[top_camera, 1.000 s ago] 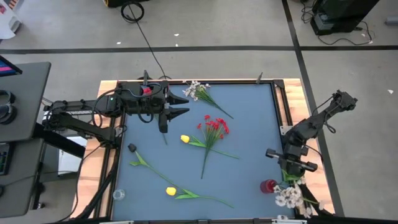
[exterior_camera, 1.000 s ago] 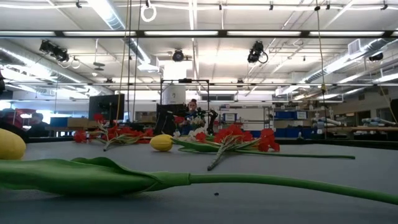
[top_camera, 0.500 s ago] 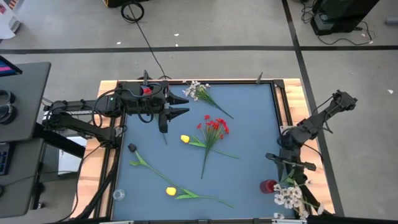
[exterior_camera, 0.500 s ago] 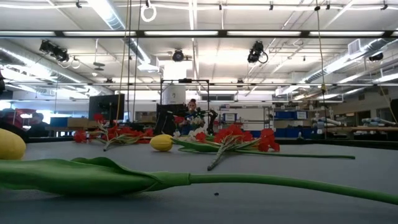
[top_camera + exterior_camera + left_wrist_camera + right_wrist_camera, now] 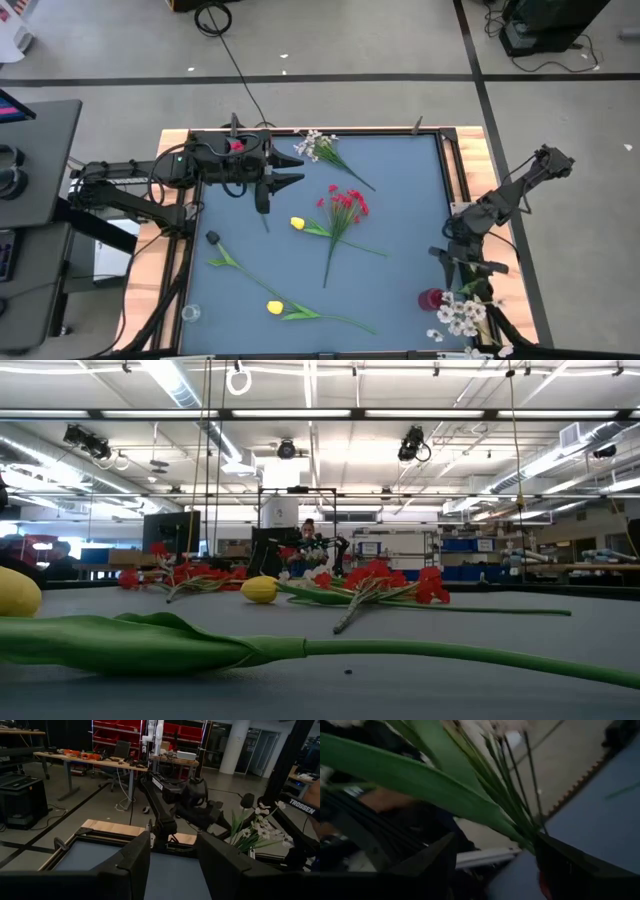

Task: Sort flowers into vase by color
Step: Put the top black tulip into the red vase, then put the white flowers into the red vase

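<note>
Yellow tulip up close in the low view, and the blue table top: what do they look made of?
Tulip: likely plastic or coated fabric; the stem is smooth, uniformly green, with a faint sheen, too regular for a live plant. Table top: looks like a matte blue-grey mat or sheet, with no glare; wood shows only along its border.

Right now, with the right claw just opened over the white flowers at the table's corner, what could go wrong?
The white flower spray sits at the table's corner edge in the red vase; it may tip off the table. Its green stems run between the right claw's open fingers, so lifting away could snag them. The left claw hangs near the other white spray; moving carelessly could sweep it.
</note>
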